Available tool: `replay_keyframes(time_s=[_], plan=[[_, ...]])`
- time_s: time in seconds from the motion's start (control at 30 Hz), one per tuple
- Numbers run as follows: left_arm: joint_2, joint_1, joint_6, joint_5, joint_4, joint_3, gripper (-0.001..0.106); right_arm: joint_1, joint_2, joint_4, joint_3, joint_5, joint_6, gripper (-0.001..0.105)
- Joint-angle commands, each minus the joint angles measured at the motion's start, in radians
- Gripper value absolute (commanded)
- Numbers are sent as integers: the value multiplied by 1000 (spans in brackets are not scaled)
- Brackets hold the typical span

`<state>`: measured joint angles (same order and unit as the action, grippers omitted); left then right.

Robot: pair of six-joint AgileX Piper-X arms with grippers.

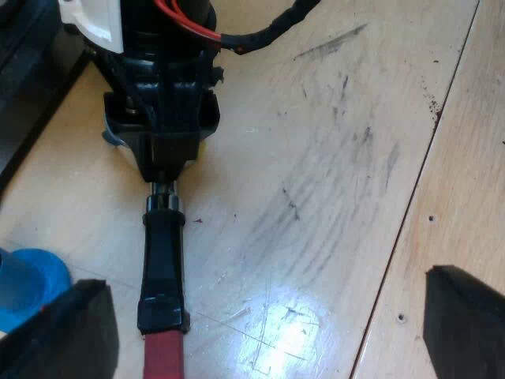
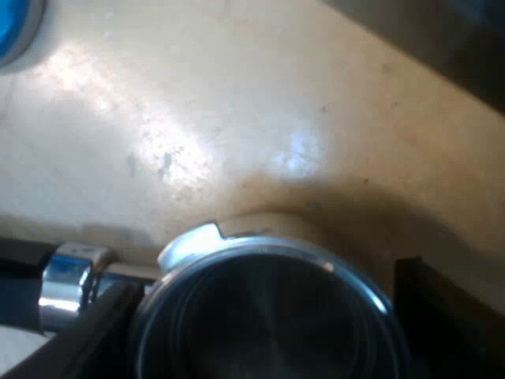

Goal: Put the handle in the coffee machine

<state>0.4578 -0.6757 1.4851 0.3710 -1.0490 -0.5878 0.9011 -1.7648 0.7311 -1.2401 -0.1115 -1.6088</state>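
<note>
The right tool has its two black fingers on both sides of the round metal cup of the holder, and I think it grips the cup tight. The holder's handle sticks out sideways from the cup, long and dark, and stops in a red end. The handle points straight away from the right tool and toward the left tool. The left tool is wide open and holds nothing; it hangs over the tabletop with the red end just beside one of its fingers. So the right arm is the one that has the holder, and I think it must carry the cup end to the machine with the handle trailing out behind. A blue tamper stands near the handle, close to the red end, and a swing of the handle could knock it. A dark shape lies past the cup at the tabletop's edge; it may be the machine, but I cannot tell.
</note>
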Motion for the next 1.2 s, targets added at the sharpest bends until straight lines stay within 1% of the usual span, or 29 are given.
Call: replay_keyframes(time_s=[0.03, 0.07, 0.1, 0.3, 0.4, 0.47, 0.6, 0.77, 0.87, 1.03, 1.2], plan=[[1, -4, 7, -9, 4, -3, 80, 1, 2, 14, -2, -6, -9, 10], [1, -4, 7, -9, 7, -3, 80, 0, 5, 15, -2, -6, -7, 4], [1, -4, 7, -9, 20, -3, 80, 0, 14, 19, -2, -6, 10, 0], [1, -4, 7, -9, 67, -3, 80, 0, 77, 91, -2, -6, 82, 0], [1, -4, 7, -9, 74, -3, 80, 0, 113, 154, -2, -6, 93, 0], [1, -4, 7, -2, 74, -3, 80, 0, 132, 193, -2, -6, 119, 0], [1, -4, 7, 30, 74, -3, 80, 0, 175, 260, -2, -6, 126, 0], [1, -4, -24, 30, 74, -3, 80, 0, 224, 291, -2, 1, 133, 0], [1, -4, -56, 30, 74, -3, 80, 0, 267, 318, -2, 0, 151, 0], [1, -4, -59, 30, 74, -3, 80, 0, 330, 356, -2, 0, 159, 0], [1, -4, -61, 30, 74, -3, 80, 0, 386, 356, -2, 0, 190, 0]])
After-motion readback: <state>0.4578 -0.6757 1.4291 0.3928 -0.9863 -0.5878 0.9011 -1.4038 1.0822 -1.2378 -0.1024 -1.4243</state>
